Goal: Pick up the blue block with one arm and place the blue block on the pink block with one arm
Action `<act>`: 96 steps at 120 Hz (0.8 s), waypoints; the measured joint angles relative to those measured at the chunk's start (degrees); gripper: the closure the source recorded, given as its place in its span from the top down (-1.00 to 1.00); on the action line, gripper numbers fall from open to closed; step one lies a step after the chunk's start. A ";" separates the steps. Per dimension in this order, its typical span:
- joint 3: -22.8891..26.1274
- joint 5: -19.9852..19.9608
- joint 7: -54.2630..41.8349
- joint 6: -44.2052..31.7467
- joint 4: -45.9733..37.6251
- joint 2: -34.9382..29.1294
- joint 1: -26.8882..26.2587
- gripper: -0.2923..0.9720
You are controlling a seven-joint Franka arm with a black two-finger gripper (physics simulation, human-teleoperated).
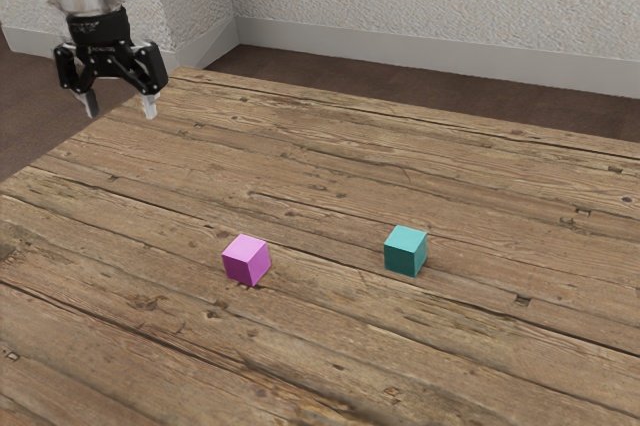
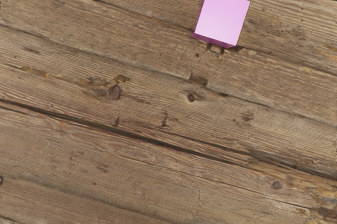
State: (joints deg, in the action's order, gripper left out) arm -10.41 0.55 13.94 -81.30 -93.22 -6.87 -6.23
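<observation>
Pink block on wooden worktop, blue block near it toward the exterior view's right, jaws spread wide, empty, high above worktop's far left edge

Light: the scene is lit evenly and softly from above | Faces: tops of the pink block and blue block are rendered lighter than their sides | Shadows: a thin dark shadow is cast at 6 o'clock beneath the pink block.
</observation>
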 joint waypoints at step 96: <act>11.45 -4.83 17.12 -29.92 23.85 48.37 -7.72 0.54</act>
State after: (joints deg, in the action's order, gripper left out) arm 1.05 -4.28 31.06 -111.22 -69.38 41.51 -13.94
